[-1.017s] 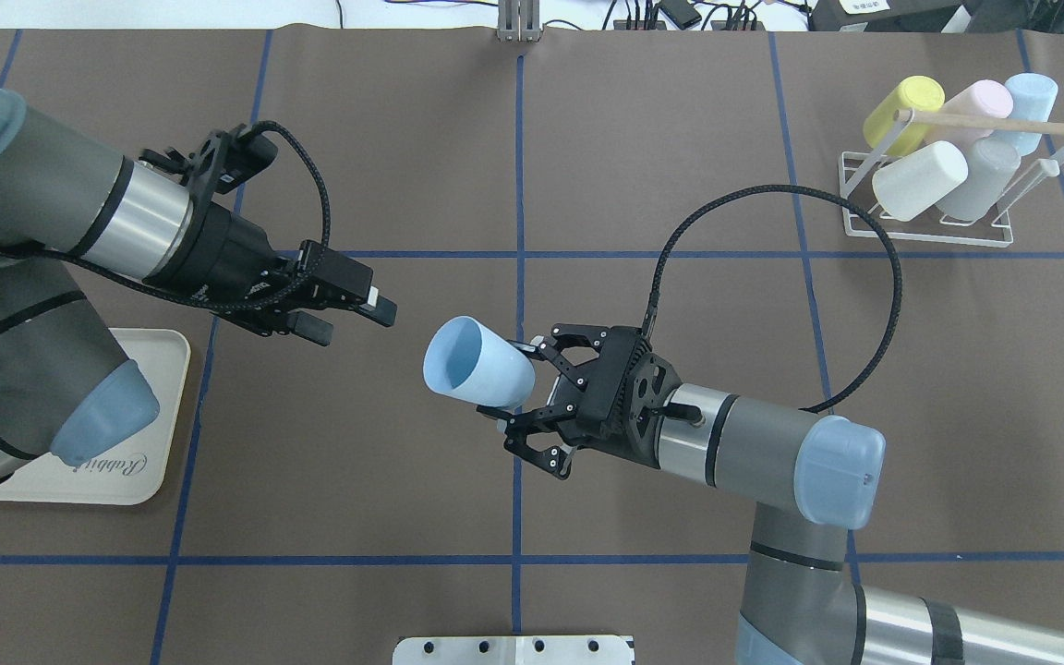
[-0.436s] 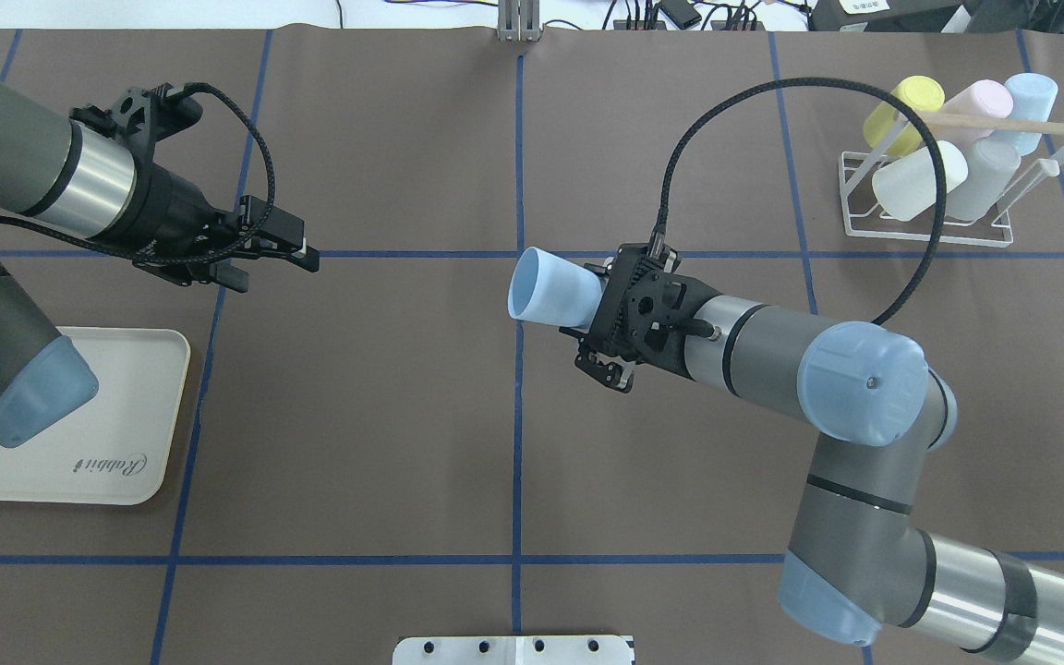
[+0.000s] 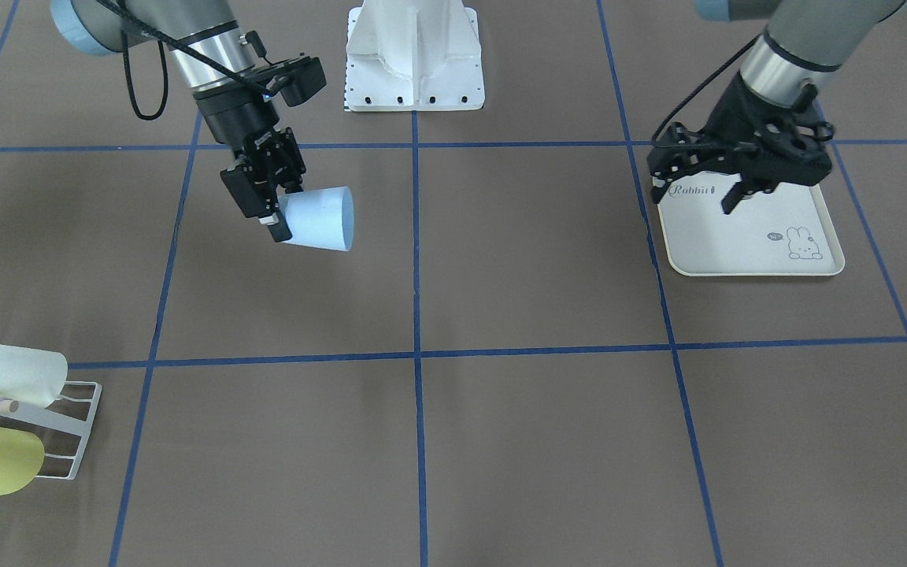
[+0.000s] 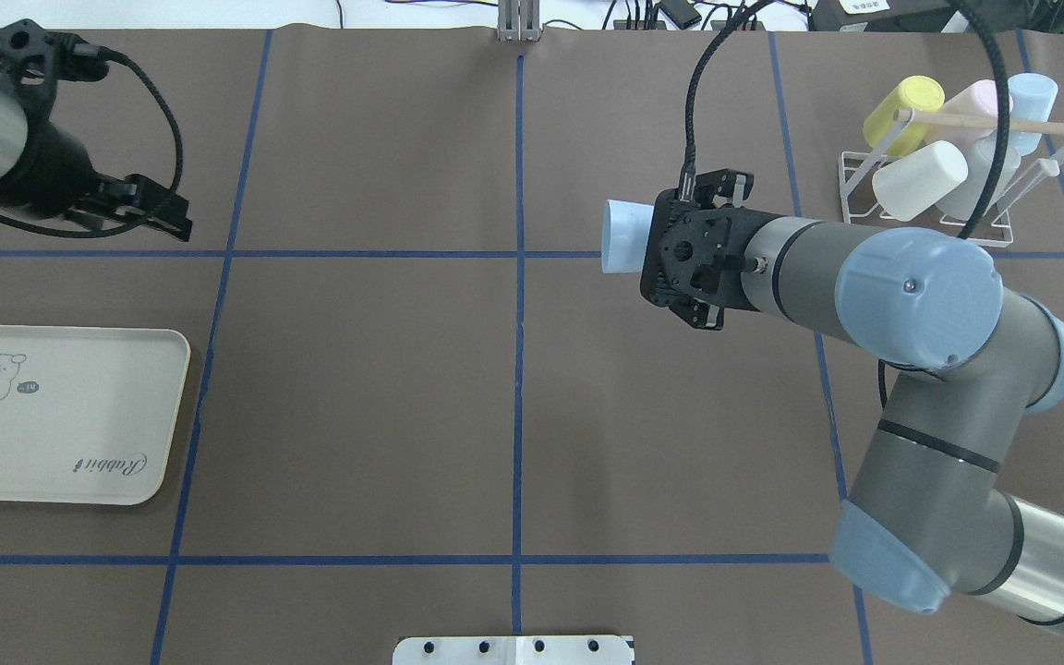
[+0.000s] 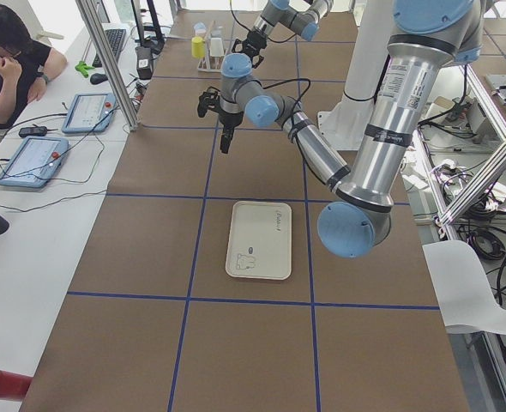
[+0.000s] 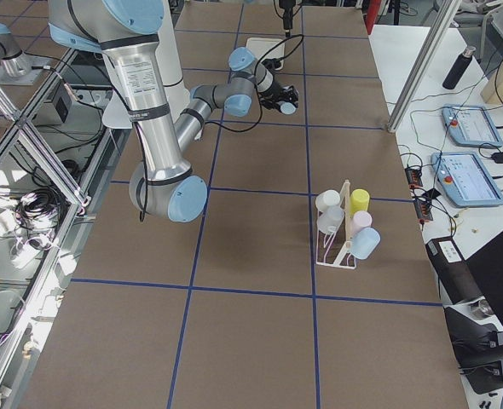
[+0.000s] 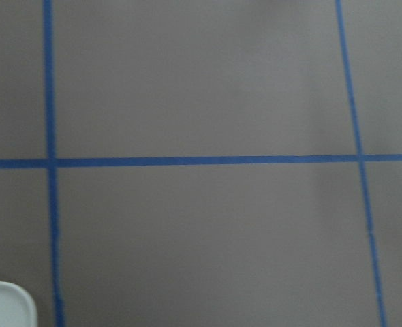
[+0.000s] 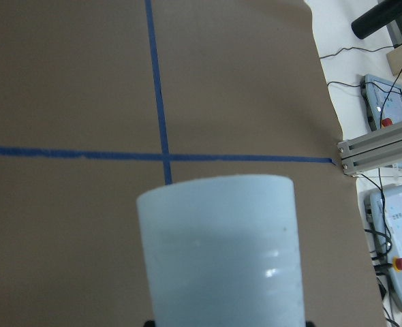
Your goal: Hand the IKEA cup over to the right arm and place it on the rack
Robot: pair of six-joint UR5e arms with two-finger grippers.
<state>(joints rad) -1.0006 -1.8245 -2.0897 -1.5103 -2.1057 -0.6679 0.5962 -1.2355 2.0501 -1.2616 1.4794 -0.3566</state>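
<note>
a pale blue cup (image 3: 320,219) is held on its side by the right gripper (image 3: 274,206). the jaws are clamped on the cup's narrow base end, and the wider end is pointed away from the wrist, toward the robot's left. the cup is carried in the air above the brown mat (image 4: 356,369). in the overhead view it is seen between the centre blue tape line (image 4: 519,369) and the white wire rack (image 4: 929,235), well apart from the rack. in the right wrist view the lower middle is filled by the cup, with mat, tape, a metal post, cables and teach pendants beyond it. the rack is stood at the far right of the table, with a wooden dowel (image 4: 1049,126) across its top. five cups are leaned on its prongs, among them a yellow cup (image 4: 906,111), a pink cup (image 4: 980,100) and a white cup (image 4: 920,180). the thick black cable (image 4: 694,102) of the right arm (image 4: 920,286) is looped upward, and in the overhead view it is seen crossing in front of the rack. the left gripper (image 3: 696,193) is raised near the cream rabbit-print tray (image 4: 79,416) without touching it, its jaws spread apart with nothing between them. in the left wrist view only mat, tape lines and one corner of the tray are shown.
</note>
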